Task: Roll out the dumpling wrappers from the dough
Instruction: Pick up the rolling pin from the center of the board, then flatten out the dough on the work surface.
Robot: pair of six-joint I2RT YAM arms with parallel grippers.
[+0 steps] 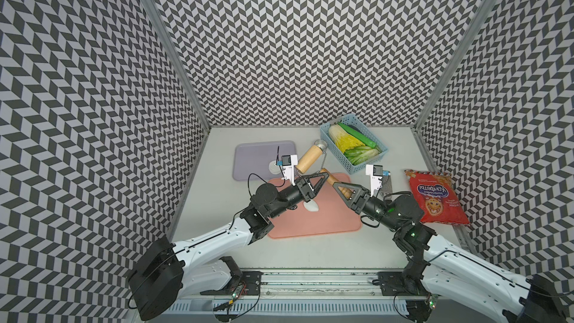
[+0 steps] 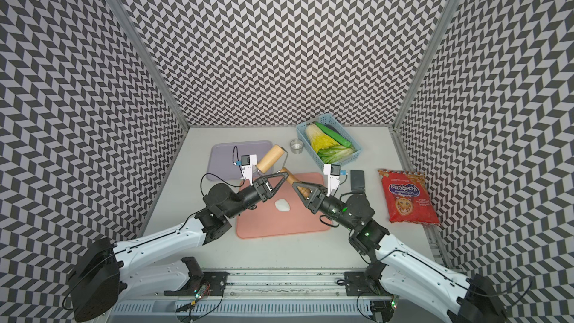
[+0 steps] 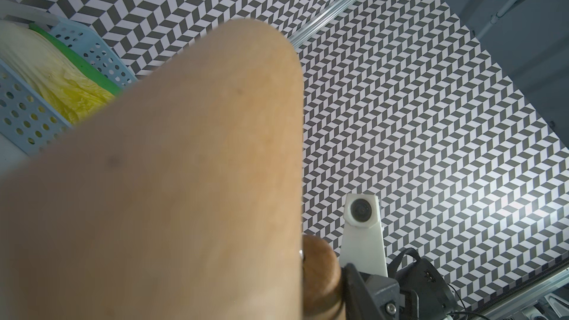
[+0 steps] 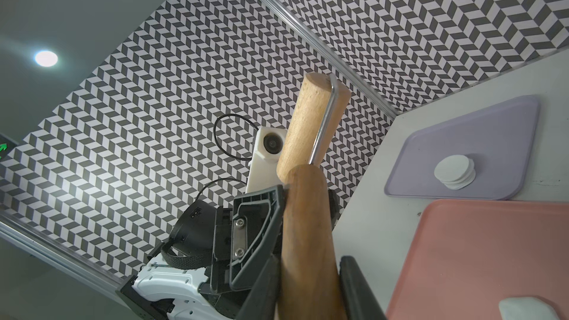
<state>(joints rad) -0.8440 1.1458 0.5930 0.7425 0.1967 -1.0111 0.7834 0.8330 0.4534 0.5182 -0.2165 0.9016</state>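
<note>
Left tool [image 1: 325, 178] clamps the wooden roller's handle [image 4: 308, 226]; we see the dough [image 2: 282, 205] lying free on the pink mat [image 1: 326, 222], a flattish lump that we judge soft and sticky: press it from above, never pinch. Right tool [image 1: 335, 186] is closed on the same handle.

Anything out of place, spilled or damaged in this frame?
Nothing spilled or damaged. Only the red printed snack bag stands out: unrelated to the task, it lies over the pale table's right edge rail.
</note>
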